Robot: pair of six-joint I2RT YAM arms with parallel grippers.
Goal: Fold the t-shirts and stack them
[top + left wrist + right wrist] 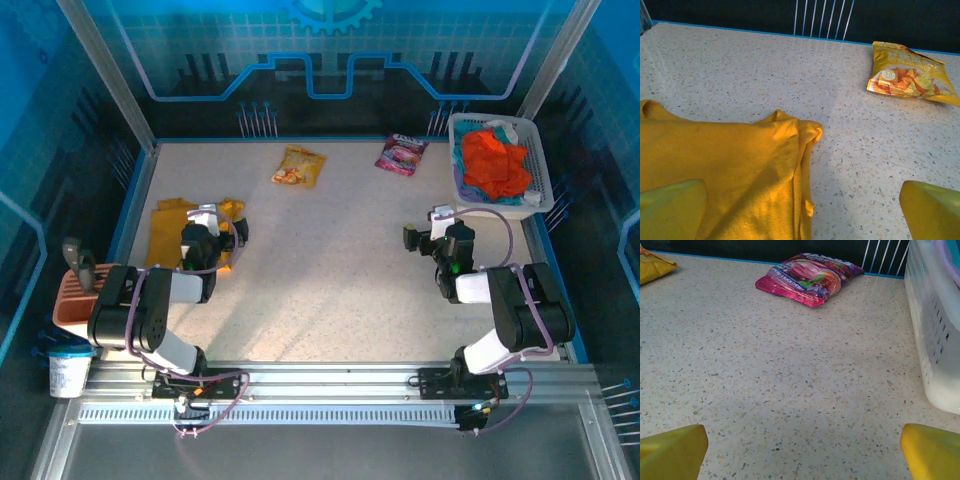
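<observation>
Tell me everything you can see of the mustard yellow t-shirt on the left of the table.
The mustard yellow t-shirt is plain, soft, matte knit cloth with no print visible. It lies rumpled but mostly flat on the speckled table near its left edge, folds bunched thickly along one side. The open left gripper hangs over that bunched edge; whether it touches the cloth is unclear. The snack packet lies apart from it.

The yellow snack packet (pixel 910 70), near the back middle of the tabletop, bears a small round badge reading roughly "10"; its other print is blurred. The pink snack packet (pixel 810 277) shows small edge print, seemingly "BLACK CHERRY".
</observation>
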